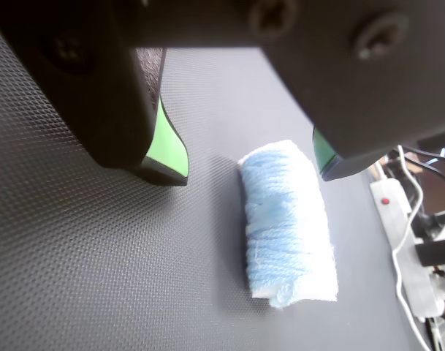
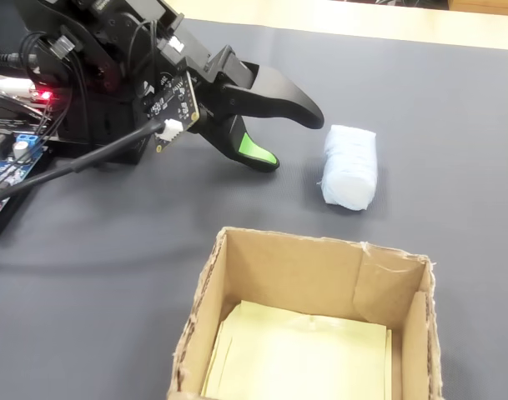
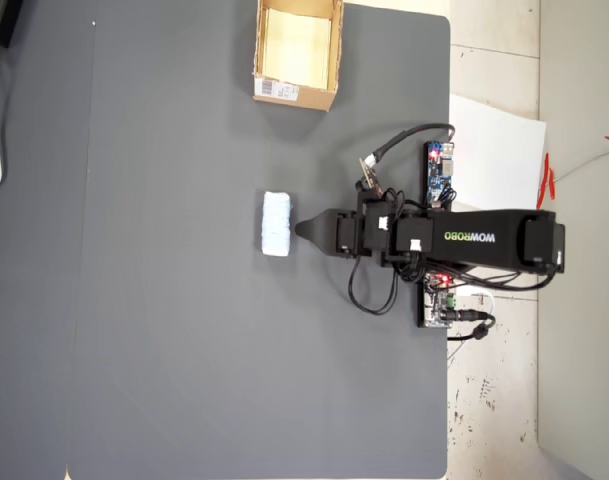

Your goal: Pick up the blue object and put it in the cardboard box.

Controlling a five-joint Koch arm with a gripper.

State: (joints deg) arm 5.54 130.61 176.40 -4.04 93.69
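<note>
The gripper (image 2: pixel 291 137) hangs just above a dark textured mat (image 2: pixel 454 108) with its two black jaws spread apart and nothing between them; green pads line the inner faces of the tips. In the wrist view the gripper (image 1: pixel 255 167) frames the near end of the blue object (image 1: pixel 288 223), one jaw tip to the left of it and the other just at its upper right corner, neither clearly touching it. The blue object (image 2: pixel 350 166) is a pale blue, almost white, soft roll wound with faint thread-like ridges, lying flat on the mat just beyond the jaw tips. From overhead, the blue object (image 3: pixel 276 225) sits just left of the black arm (image 3: pixel 454 240), whose tip points toward it. The cardboard box (image 3: pixel 297 50) stands open near the top edge of the mat, well apart from the roll, its inside pale yellow and a white barcode label on its lower outer side. A blue circuit board (image 3: pixel 440 171) lies beside the arm's base.
</note>
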